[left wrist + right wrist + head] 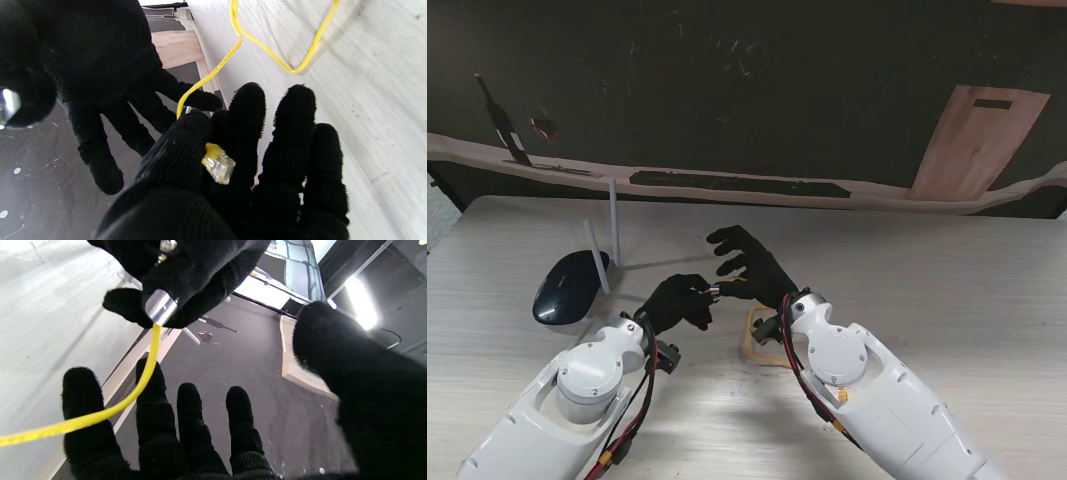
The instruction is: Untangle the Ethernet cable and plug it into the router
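The yellow Ethernet cable (753, 346) lies in a small loop on the pale table (947, 280), just nearer to me than both hands. My left hand (675, 300) is shut on the cable's end: thumb and fingers pinch it just behind the clear plug (218, 163), which points back toward the palm. From that pinch the cable (213, 71) runs down to the table. My right hand (752, 265) is open beside it, fingers spread, and the cable (110, 411) crosses its fingers (186, 433) ungripped. The dark dome-shaped router (567, 287), with two white antennas (612, 225), sits left of the left hand.
The table's far edge (727, 195) runs behind the hands, with a dark wall beyond it. A light wooden board (977, 140) is on that wall at the back right, and a dark bottle shape at the back left.
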You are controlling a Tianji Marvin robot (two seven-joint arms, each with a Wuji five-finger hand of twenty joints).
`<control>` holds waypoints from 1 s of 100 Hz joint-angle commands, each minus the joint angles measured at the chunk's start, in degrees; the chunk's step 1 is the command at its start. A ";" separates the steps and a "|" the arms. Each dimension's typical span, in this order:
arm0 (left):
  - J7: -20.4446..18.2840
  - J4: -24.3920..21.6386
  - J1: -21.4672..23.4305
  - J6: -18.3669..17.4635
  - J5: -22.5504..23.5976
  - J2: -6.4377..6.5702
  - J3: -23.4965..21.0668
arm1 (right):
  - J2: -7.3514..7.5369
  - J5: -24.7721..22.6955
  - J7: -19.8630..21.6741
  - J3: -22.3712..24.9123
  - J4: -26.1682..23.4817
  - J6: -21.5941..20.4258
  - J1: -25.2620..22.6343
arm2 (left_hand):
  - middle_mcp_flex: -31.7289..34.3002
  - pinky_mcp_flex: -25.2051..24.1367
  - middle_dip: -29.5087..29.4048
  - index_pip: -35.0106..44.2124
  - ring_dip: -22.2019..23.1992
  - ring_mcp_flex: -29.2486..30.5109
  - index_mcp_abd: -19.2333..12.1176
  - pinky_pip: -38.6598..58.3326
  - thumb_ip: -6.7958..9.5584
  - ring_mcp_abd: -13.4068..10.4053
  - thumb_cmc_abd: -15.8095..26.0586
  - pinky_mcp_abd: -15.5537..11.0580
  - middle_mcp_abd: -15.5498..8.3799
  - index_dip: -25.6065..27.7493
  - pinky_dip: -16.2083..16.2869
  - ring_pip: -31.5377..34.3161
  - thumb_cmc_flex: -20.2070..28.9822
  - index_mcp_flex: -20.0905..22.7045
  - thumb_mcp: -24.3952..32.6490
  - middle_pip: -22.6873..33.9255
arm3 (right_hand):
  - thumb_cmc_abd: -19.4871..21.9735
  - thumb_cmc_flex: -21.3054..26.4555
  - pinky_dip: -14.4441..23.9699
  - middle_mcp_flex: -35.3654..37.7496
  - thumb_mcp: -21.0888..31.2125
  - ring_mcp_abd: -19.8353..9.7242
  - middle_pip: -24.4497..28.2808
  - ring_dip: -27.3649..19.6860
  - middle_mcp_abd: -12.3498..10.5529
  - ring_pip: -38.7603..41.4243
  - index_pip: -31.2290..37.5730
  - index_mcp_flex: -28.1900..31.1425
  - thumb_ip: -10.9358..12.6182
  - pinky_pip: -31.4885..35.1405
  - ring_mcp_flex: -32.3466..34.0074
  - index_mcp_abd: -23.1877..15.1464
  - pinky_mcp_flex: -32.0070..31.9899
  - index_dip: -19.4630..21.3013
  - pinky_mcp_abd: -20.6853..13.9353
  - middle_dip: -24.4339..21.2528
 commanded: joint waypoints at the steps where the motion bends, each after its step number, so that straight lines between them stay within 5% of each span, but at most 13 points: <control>1: -0.78 -0.15 0.11 -0.09 -0.08 -0.16 0.14 | -0.54 -0.01 0.48 -0.39 -0.82 1.07 -1.05 | 1.12 -0.43 -0.32 1.17 -0.24 0.17 -0.84 4.00 0.46 2.67 0.56 -2.06 -0.42 0.55 1.82 0.70 3.34 0.55 1.48 0.19 | 2.28 1.75 1.90 -1.29 -0.77 0.32 1.50 2.18 0.82 4.00 1.21 -1.69 0.48 10.98 3.09 0.48 3.97 0.12 1.94 0.59; 19: -0.99 -0.26 0.21 0.03 -0.57 -0.16 0.11 | -0.78 -2.53 -1.25 -0.82 -0.32 2.01 -0.98 | 0.84 -0.72 -0.28 0.99 -0.20 -0.13 -0.84 3.92 0.53 2.87 0.91 -2.07 -0.31 0.52 1.86 0.66 3.55 0.30 1.00 0.15 | 7.70 4.14 13.62 2.26 -1.19 1.30 4.91 14.39 4.64 36.62 0.92 0.72 1.74 52.12 14.24 5.51 19.66 0.06 -12.88 1.84; 39: -1.99 -0.32 0.07 0.31 -0.93 0.04 0.17 | -0.03 -7.03 -0.74 -0.92 1.05 1.03 -0.04 | 1.17 -0.53 -0.21 0.78 -0.10 0.21 -1.04 4.08 0.72 2.70 0.56 -2.05 -0.48 0.38 1.97 0.86 3.64 0.54 0.50 0.30 | 11.22 6.66 6.31 16.89 0.24 0.17 7.98 13.34 7.32 50.60 -3.52 15.84 2.84 70.26 27.75 10.23 41.13 0.02 -21.46 3.66; 42: -2.28 -0.30 0.04 0.28 -1.11 0.09 0.14 | 0.07 -7.50 -0.62 -0.89 1.20 0.86 0.07 | 1.23 -0.45 -0.21 0.68 -0.10 0.21 -1.05 4.12 0.77 2.66 0.43 -2.06 -0.54 0.32 1.99 0.86 3.59 0.58 0.48 0.32 | 11.90 6.95 5.99 19.13 0.36 0.11 7.91 12.79 7.59 51.38 -4.23 18.38 3.00 71.66 29.50 10.49 42.02 -0.10 -22.72 3.61; 49: -2.77 -0.30 0.01 0.26 -1.46 0.18 0.07 | 0.25 -8.23 -0.39 -0.80 1.41 0.71 0.23 | 1.34 -0.39 -0.26 -0.09 -0.11 0.40 -1.15 4.16 1.02 2.68 0.03 -2.09 -0.55 -0.18 2.03 0.90 3.31 0.68 0.62 0.25 | 14.77 7.85 13.71 26.05 1.01 -0.08 8.03 10.80 8.72 52.74 -5.93 25.85 3.68 71.91 34.19 10.93 43.06 -0.67 -25.95 3.46; 57: -3.05 -0.27 0.00 0.23 -1.71 0.22 0.03 | 0.35 -8.24 -0.08 -0.68 1.46 0.80 0.30 | 1.39 -0.27 -0.28 -0.29 -0.12 0.43 -1.24 4.18 1.06 2.66 -0.16 -2.11 -0.60 -0.24 2.04 0.90 3.06 0.90 0.70 0.23 | 18.83 9.96 17.69 31.90 1.22 0.19 8.82 9.45 10.14 53.09 -7.04 31.85 4.29 71.92 36.53 11.12 43.39 -1.42 -26.50 3.42; 64: -3.10 -0.27 0.02 0.18 -1.87 0.22 0.00 | 0.43 -7.75 0.43 -0.52 1.34 1.08 0.24 | 1.37 -0.25 -0.30 -0.68 -0.14 0.36 -1.34 4.16 1.12 2.70 -0.27 -2.04 -0.63 -0.42 2.04 0.86 2.99 0.81 0.91 0.19 | 19.90 12.76 18.54 34.11 -0.42 0.49 10.15 9.10 11.02 53.54 -5.46 33.40 0.07 71.92 36.51 11.34 43.36 -8.42 -26.07 3.66; 76: -3.37 -0.30 0.09 0.04 -1.78 0.31 -0.14 | 0.64 -7.28 1.24 -0.10 0.90 2.03 -0.05 | 1.16 -0.32 -0.30 -1.13 -0.14 0.24 -1.53 4.11 1.06 2.65 -0.36 -2.06 -0.70 -0.53 2.03 0.83 2.71 0.66 1.06 0.16 | 21.54 14.02 19.79 35.74 -1.81 0.33 12.36 10.18 11.58 54.79 -4.29 33.99 -1.13 71.92 36.53 12.22 43.52 -11.34 -25.93 4.34; 89: -3.27 -0.32 0.19 -0.09 -1.85 0.29 -0.29 | 1.02 -8.27 1.83 0.39 0.26 3.22 -0.39 | 0.86 -0.52 -0.19 -2.43 -0.06 0.02 -1.52 3.97 1.08 2.61 -1.24 -2.20 -0.82 -0.76 2.00 0.91 0.97 0.46 1.52 0.29 | 20.11 15.23 28.34 40.91 -2.65 -4.04 17.69 15.65 10.02 61.53 0.41 35.94 -2.77 71.92 36.82 12.01 44.70 -14.11 -32.18 6.45; 100: -3.27 -0.29 0.16 -0.14 -2.07 0.27 -0.28 | 1.19 -8.12 2.43 0.69 -0.36 4.00 -0.70 | 0.32 -0.96 -0.01 -4.39 0.02 -0.48 -1.54 3.82 0.39 2.76 -2.30 -2.21 -0.76 -0.44 2.01 0.81 -2.56 0.34 4.16 0.42 | 16.62 21.11 32.72 45.36 -2.56 -6.08 18.47 19.32 8.70 64.12 6.30 36.79 -3.55 71.92 37.00 12.00 45.19 -17.14 -35.20 7.83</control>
